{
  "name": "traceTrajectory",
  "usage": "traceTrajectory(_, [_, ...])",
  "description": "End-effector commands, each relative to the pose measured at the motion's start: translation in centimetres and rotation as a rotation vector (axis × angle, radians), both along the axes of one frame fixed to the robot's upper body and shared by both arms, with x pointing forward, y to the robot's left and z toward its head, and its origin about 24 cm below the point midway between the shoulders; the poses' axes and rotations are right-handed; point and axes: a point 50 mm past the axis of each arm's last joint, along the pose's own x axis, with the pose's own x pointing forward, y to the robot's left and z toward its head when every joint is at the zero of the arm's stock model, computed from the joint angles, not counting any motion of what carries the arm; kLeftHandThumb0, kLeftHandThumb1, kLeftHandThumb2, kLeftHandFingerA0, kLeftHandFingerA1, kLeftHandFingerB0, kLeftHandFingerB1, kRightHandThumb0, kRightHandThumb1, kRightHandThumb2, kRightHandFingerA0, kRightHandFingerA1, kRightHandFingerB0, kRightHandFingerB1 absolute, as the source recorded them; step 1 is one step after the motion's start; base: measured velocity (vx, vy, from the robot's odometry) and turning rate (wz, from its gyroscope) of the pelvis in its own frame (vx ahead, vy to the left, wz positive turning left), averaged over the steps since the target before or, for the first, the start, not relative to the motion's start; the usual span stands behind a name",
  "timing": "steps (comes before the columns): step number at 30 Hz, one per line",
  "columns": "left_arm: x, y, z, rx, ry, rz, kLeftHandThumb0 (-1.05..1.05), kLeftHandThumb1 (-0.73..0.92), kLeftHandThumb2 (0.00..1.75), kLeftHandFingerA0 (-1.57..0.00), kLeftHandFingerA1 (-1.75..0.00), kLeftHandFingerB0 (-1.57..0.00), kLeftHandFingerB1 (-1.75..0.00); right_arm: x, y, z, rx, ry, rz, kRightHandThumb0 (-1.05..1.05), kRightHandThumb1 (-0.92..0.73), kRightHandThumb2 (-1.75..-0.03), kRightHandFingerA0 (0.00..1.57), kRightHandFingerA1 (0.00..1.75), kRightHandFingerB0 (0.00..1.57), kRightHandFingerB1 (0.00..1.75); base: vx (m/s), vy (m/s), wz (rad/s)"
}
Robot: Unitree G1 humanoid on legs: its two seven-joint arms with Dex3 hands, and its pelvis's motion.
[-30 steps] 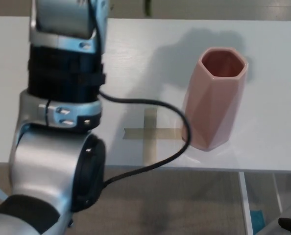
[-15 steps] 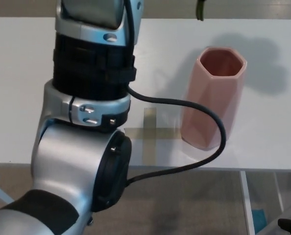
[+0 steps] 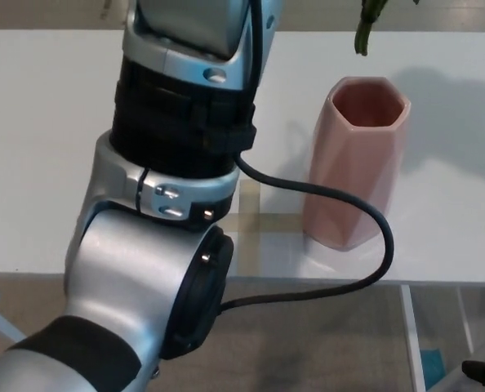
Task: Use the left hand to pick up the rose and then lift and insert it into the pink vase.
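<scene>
Although the left arm [image 3: 169, 204] fills much of the left side of the head view, its hand is cut off by the top edge of the picture, so whether the fingers are closed or apart cannot be told. What shows of the arm is a silver elbow housing low on the left, a band of black segments above it, and a grey-silver forearm running up out of the frame. A black cable [image 3: 340, 245] leaves the arm near the black band, loops in front of the lower part of the pink vase [image 3: 357, 163], and curves back toward the elbow joint. That vase stands upright on the white table [image 3: 38, 147], its faceted sides and angular open mouth fully visible. Just above and slightly left of the mouth, a short green stem end [image 3: 365, 24] hangs down from the top edge; this is all that can be seen of the rose, and its flower is out of the frame. The stem tip sits clear of the vase rim and not inside the opening. Tan tape strips [image 3: 263, 220] on the tabletop are partly hidden behind the arm and the vase. At the bottom right corner a small dark shape is too little to identify, and the right hand does not show.
</scene>
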Motion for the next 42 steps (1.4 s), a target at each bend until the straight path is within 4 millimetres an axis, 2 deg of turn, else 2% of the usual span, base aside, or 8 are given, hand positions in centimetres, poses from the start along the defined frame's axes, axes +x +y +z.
traceTrajectory(1, [-0.4,-0.6,0.0,-0.002,0.023,-0.012,-0.17,0.82,0.64,-0.97,-1.41,-0.85,-0.7,-0.4,-0.2,-0.2,0.004,0.024,-0.002,-0.19,-0.62,-0.58,0.62,0.5,0.55,0.47,0.0,0.0,0.0])
traceTrajectory(13, [-1.2,-1.4,-1.2,-0.009,0.052,-0.058,-0.17,0.82,0.64,-0.96,-1.43,-0.83,-0.66,-0.5,-0.2,-0.3,0.006,0.027,-0.003,-0.19,-0.62,-0.58,0.61,0.5,0.55,0.47,0.0,0.0,0.0])
traceTrajectory(16, [-1.4,-1.6,-1.9,0.008,0.054,-0.053,-0.17,0.8,0.67,-0.87,-1.47,-0.83,-0.69,-0.4,-0.2,-0.2,0.008,0.019,0.002,-0.19,-0.62,-0.58,0.61,0.5,0.55,0.47,0.0,0.0,0.0])
traceTrajectory(21, [-1.4,-1.6,-2.3,0.027,0.055,-0.043,-0.17,0.81,0.64,-0.92,-1.43,-0.81,-0.76,-0.3,-0.2,-0.1,0.013,0.016,0.001,-0.19,-0.62,-0.58,0.61,0.5,0.56,0.47,0.0,0.0,0.0])
traceTrajectory(29, [-1.3,-1.5,-2.5,0.047,0.049,-0.025,-0.19,0.8,0.66,-0.97,-1.42,-0.83,-0.68,-0.2,-0.3,0.0,0.009,0.01,0.001,-0.19,-0.62,-0.58,0.61,0.5,0.56,0.47,0.0,0.0,0.0])
traceTrajectory(37, [-1.1,-1.4,-3.5,0.05,0.06,-0.016,-0.18,0.8,0.66,-1.0,-1.38,-0.8,-0.78,0.0,-0.2,0.0,0.004,0.009,-0.002,-0.19,-0.62,-0.58,0.61,0.5,0.55,0.47,0.0,0.0,0.0])
traceTrajectory(38, [-0.9,-1.4,-4.2,0.042,0.085,-0.022,-0.17,0.81,0.67,-0.98,-1.41,-0.76,-0.89,0.0,-0.1,0.0,0.0,0.007,-0.003,-0.19,-0.62,-0.58,0.61,0.5,0.56,0.47,0.0,0.0,0.0])
traceTrajectory(42, [-0.7,-1.5,-5.5,0.049,0.112,-0.012,-0.18,0.81,0.68,-0.94,-1.44,-0.78,-0.92,0.1,0.0,0.0,-0.001,0.008,0.0,-0.18,-0.62,-0.58,0.61,0.5,0.55,0.47,0.0,0.0,0.0])
